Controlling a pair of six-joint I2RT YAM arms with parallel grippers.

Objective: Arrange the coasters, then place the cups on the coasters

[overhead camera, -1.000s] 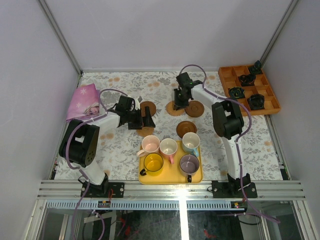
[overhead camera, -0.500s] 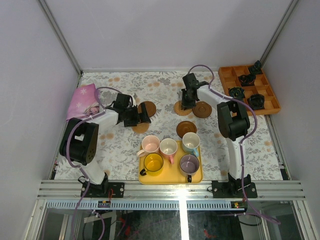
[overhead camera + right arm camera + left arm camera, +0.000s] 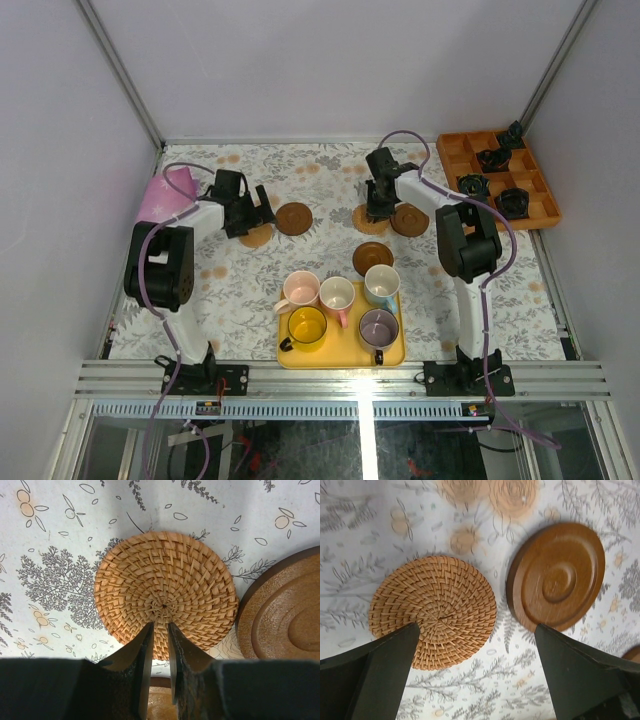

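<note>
Touching down inside the near rim of a woven coaster (image 3: 165, 590) with the right gripper (image 3: 160, 627), fingers nearly together, just beside a smooth, ringed wooden coaster (image 3: 285, 615). Risks slipping off so thin and springy an edge, or bumping that neighbour. Holds the left gripper (image 3: 475, 627) spread wide above a second woven coaster (image 3: 432, 610). Leaves the cups (image 3: 337, 294) on the yellow tray (image 3: 345, 358).

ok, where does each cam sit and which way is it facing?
Top external: above and behind the bases, looking down at the table; both arms show.
Left wrist: faces down, open left gripper framing woven coaster, wooden coaster.
Right wrist: faces down, right gripper touching second woven coaster.
Shared: top also shows that wooden coaster.
</note>
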